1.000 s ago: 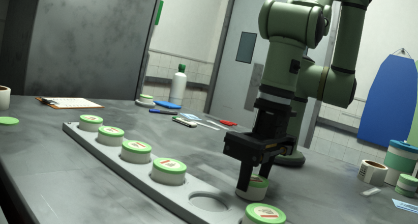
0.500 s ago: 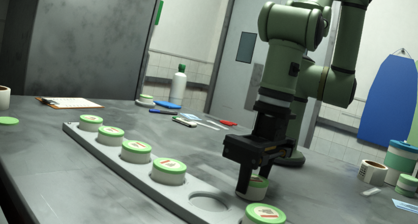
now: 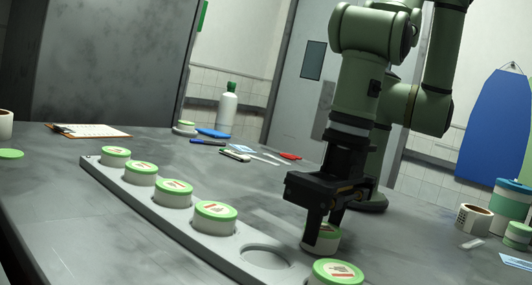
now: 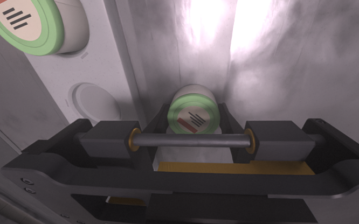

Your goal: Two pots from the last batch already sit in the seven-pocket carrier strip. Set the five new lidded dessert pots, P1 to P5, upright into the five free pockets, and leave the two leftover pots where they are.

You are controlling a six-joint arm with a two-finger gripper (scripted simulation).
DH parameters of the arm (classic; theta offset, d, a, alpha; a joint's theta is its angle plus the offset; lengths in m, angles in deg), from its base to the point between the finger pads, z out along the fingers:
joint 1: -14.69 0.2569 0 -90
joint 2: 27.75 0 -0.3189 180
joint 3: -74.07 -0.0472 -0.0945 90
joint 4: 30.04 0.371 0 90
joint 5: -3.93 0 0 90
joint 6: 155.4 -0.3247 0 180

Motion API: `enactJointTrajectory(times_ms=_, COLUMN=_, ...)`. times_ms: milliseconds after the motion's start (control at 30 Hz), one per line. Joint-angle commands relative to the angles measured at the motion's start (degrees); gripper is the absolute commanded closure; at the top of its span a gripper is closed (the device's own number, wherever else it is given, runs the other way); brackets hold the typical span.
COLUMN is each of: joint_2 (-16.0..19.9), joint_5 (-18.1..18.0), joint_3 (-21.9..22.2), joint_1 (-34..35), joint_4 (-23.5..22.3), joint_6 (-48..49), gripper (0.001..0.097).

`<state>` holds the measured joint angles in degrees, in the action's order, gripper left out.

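Observation:
The grey carrier strip (image 3: 193,224) runs along the steel table toward me. Several green-lidded pots sit upright in its pockets, the nearest at the bottom edge (image 3: 337,273). One pocket (image 3: 265,256) between them stands empty. A white dessert pot with a green lid (image 3: 323,238) stands upright on the table just beside that empty pocket. My gripper (image 3: 324,234) is lowered over this pot, one finger on each side of it, and it is closing on the pot. In the wrist camera the pot (image 4: 193,113) sits between the fingers, with the empty pocket (image 4: 95,101) to its left.
Behind the strip lie a clipboard (image 3: 87,131), pens, a blue cloth and a white bottle (image 3: 227,108). Another pot on a saucer (image 3: 185,126) stands near them. To the right are a tape roll (image 3: 473,218) and stacked tubs (image 3: 510,209). A loose green lid (image 3: 11,154) lies far left.

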<state>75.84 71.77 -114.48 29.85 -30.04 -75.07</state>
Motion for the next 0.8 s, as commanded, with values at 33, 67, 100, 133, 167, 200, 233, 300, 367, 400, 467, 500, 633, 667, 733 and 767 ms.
enactJointTrajectory(times_ms=33, joint_2=-0.04, joint_5=0.00, joint_3=0.07, joint_1=0.00, joint_4=0.00, joint_6=0.00, gripper=0.0418)
enactJointTrajectory(times_ms=67, joint_2=-0.04, joint_5=0.00, joint_3=0.07, joint_1=0.00, joint_4=0.00, joint_6=0.00, gripper=0.0438)
enactJointTrajectory(times_ms=100, joint_2=-0.04, joint_5=0.00, joint_3=0.07, joint_1=0.00, joint_4=0.00, joint_6=0.00, gripper=0.0458)
enactJointTrajectory(times_ms=133, joint_2=-0.04, joint_5=0.00, joint_3=0.07, joint_1=0.00, joint_4=0.00, joint_6=0.00, gripper=0.0478)
enactJointTrajectory(times_ms=167, joint_2=-0.04, joint_5=0.00, joint_3=0.07, joint_1=0.00, joint_4=0.00, joint_6=0.00, gripper=0.0498)
enactJointTrajectory(times_ms=200, joint_2=-0.04, joint_5=0.00, joint_3=0.07, joint_1=0.00, joint_4=0.00, joint_6=0.00, gripper=0.0518)
enactJointTrajectory(times_ms=233, joint_2=-0.04, joint_5=0.00, joint_3=0.06, joint_1=0.00, joint_4=0.00, joint_6=0.00, gripper=0.0538)
enactJointTrajectory(times_ms=300, joint_2=-0.04, joint_5=0.00, joint_3=0.06, joint_1=0.00, joint_4=0.00, joint_6=0.00, gripper=0.0578)
enactJointTrajectory(times_ms=367, joint_2=-0.03, joint_5=0.00, joint_3=0.06, joint_1=0.00, joint_4=0.00, joint_6=0.00, gripper=0.0618)
enactJointTrajectory(times_ms=400, joint_2=-0.03, joint_5=0.00, joint_3=0.06, joint_1=0.00, joint_4=0.00, joint_6=0.00, gripper=0.0638)
enactJointTrajectory(times_ms=467, joint_2=-0.03, joint_5=0.00, joint_3=0.06, joint_1=0.00, joint_4=0.00, joint_6=0.00, gripper=0.0678)
enactJointTrajectory(times_ms=500, joint_2=-0.03, joint_5=0.00, joint_3=0.06, joint_1=0.00, joint_4=0.00, joint_6=0.00, gripper=0.0698)
enactJointTrajectory(times_ms=633, joint_2=-0.03, joint_5=0.00, joint_3=0.06, joint_1=0.00, joint_4=0.00, joint_6=0.00, gripper=0.0778)
enactJointTrajectory(times_ms=667, joint_2=-0.03, joint_5=0.00, joint_3=0.06, joint_1=0.00, joint_4=0.00, joint_6=0.00, gripper=0.0798)
enactJointTrajectory(times_ms=733, joint_2=-0.03, joint_5=0.00, joint_3=0.05, joint_1=0.00, joint_4=0.00, joint_6=0.00, gripper=0.0838)
enactJointTrajectory(times_ms=767, joint_2=-0.03, joint_5=0.00, joint_3=0.05, joint_1=0.00, joint_4=0.00, joint_6=0.00, gripper=0.0858)
